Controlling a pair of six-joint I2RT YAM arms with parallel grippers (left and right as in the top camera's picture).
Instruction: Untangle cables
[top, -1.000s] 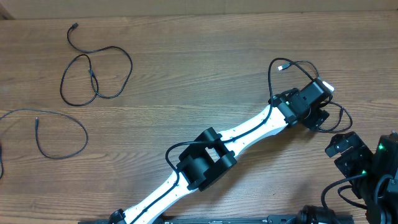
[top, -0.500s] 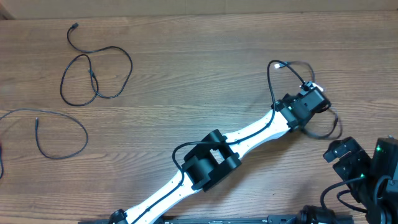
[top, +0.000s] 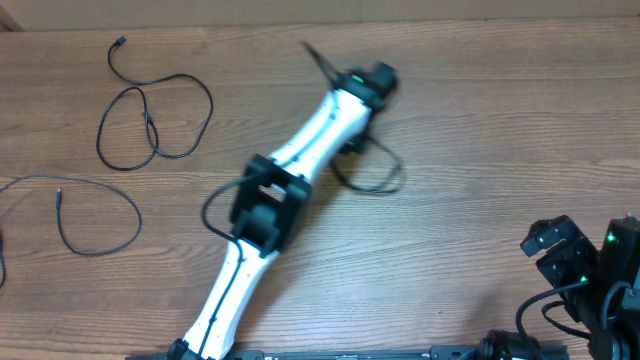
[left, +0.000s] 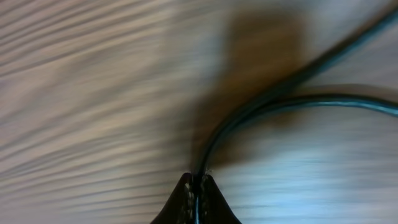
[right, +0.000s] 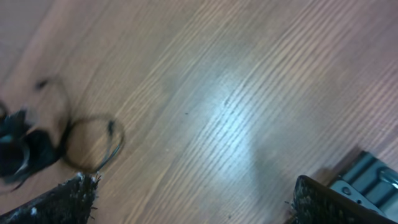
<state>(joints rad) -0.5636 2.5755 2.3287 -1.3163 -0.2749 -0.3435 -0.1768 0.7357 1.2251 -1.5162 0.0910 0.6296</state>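
1. Since a second ago, the left gripper (left: 196, 198) has clamped on the held cable (left: 261, 106) and swung it from the table's (top: 500, 120) right side toward its left side, so separation seems nearly done.
2. Cables, three: the held cable; the looped cable (top: 150, 120) by the far-left corner; the left-edge cable (top: 95, 215).
3. Grippers, two: the right gripper (right: 196, 199) is at the near-right corner, jaws apart and empty.

wood-grain table (top: 480, 130); a paler strip (top: 200, 12), perhaps cardboard, lines its far edge.
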